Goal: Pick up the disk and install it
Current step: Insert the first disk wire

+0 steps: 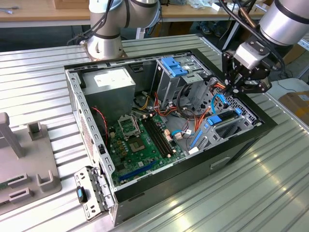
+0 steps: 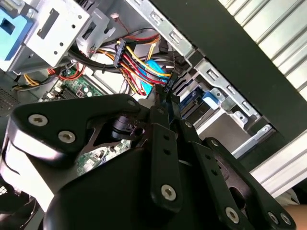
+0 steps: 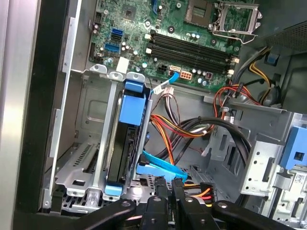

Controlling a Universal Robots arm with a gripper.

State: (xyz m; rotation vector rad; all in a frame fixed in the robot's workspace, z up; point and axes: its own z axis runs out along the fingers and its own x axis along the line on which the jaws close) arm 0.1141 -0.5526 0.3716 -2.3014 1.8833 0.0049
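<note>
The disk [image 3: 125, 148] stands on edge in the metal bay [image 3: 84, 158] at the front corner of the open computer case [image 1: 72, 96]. Its blue carrier frame [image 3: 132, 108] wraps its edges. In the exterior view the disk [image 1: 226, 122] lies low in the case at that view's right. My gripper [image 1: 235, 91] hangs just above and behind it, with the fingers closed on a thin black cable. In both wrist views the fingertips [image 3: 162, 191] sit beside a flat blue cable [image 3: 160, 168] and a bundle of coloured wires [image 2: 136, 64]. My gripper [image 2: 165, 103] is apart from the disk.
A grey power-supply box [image 1: 108, 79] fills the case's far corner, the green motherboard [image 1: 140, 140] its floor. A metal drive cage with a blue bracket [image 1: 175, 66] stands behind the gripper. A second arm's base [image 1: 104, 43] and a grey fixture [image 1: 19, 159] sit outside the case.
</note>
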